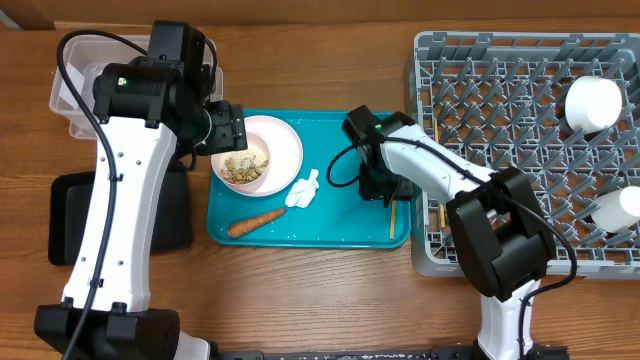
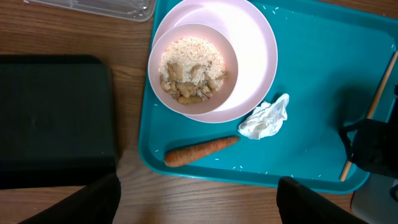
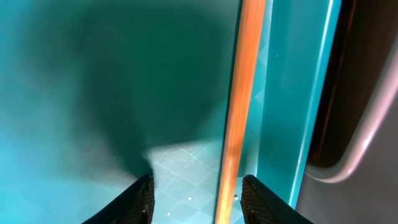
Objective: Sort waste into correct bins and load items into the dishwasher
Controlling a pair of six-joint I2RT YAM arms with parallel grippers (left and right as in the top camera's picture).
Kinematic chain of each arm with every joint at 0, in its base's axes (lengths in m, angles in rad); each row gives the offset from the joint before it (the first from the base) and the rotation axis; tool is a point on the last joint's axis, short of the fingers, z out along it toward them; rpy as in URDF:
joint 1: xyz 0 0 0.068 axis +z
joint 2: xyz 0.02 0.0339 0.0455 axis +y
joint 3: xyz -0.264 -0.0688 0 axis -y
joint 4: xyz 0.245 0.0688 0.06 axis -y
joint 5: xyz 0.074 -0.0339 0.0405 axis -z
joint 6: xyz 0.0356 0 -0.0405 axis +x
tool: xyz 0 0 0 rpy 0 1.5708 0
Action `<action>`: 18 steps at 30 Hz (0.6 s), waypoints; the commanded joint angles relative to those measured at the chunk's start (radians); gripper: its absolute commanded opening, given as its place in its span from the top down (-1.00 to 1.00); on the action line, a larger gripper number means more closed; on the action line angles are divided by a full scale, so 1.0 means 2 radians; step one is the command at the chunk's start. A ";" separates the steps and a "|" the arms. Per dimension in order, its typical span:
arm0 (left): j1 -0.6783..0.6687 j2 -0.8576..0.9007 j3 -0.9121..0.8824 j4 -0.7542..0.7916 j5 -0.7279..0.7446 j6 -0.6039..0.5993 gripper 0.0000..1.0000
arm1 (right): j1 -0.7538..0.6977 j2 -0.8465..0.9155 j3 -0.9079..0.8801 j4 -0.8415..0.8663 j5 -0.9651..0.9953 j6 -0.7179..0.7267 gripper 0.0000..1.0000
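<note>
Two grippers: both spread, neither one gripping anything.
Left gripper [image 1: 228,127]: jaws wide apart, hanging above the left edge of the pale-pink bowl [image 1: 285,150] on the teal tray [image 1: 340,228].
Food scraps [image 2: 189,74]: heaped in a smaller pink bowl [image 2: 217,99] that sits inside the wide one.
Carrot [image 2: 202,151]: flat on the tray, between the bowls and the near rim, just ahead of the left jaws.
Tissue [image 2: 264,118]: just beside the wide bowl's rim.
Right gripper [image 3: 198,186]: low over the tray's right side, jaws apart.
Chopstick [image 3: 239,93]: flat along the tray's right rim, running between the right jaws, nearer one of them; contact cannot be told.
Rack [image 1: 520,60]: right of the tray, with a white cup [image 1: 593,103] and a second white cup [image 1: 618,208] in it.
Black tray [image 2: 56,118], clear tub [image 2: 93,7]: left of the teal tray.
</note>
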 commanded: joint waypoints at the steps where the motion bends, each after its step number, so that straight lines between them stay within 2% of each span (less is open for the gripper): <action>1: -0.003 0.002 0.003 0.001 -0.003 -0.001 -0.64 | -0.002 0.007 -0.038 0.018 0.004 0.007 0.05; 4: -0.003 0.002 0.003 0.001 -0.003 -0.001 -0.64 | -0.002 0.007 -0.053 0.028 -0.002 0.007 0.09; 8: -0.003 0.002 0.003 0.001 -0.003 -0.001 -0.64 | 0.000 0.007 -0.054 0.032 -0.024 0.007 0.39; 14: -0.003 0.002 0.003 0.001 -0.003 -0.001 -0.64 | 0.001 0.007 -0.054 0.040 -0.052 0.007 0.49; 16: -0.003 0.002 0.003 0.001 -0.003 -0.002 -0.64 | 0.001 0.007 -0.054 0.043 -0.058 0.007 0.63; 18: -0.003 0.002 0.003 0.001 -0.003 -0.001 -0.64 | 0.001 0.007 -0.054 0.046 -0.066 0.007 0.67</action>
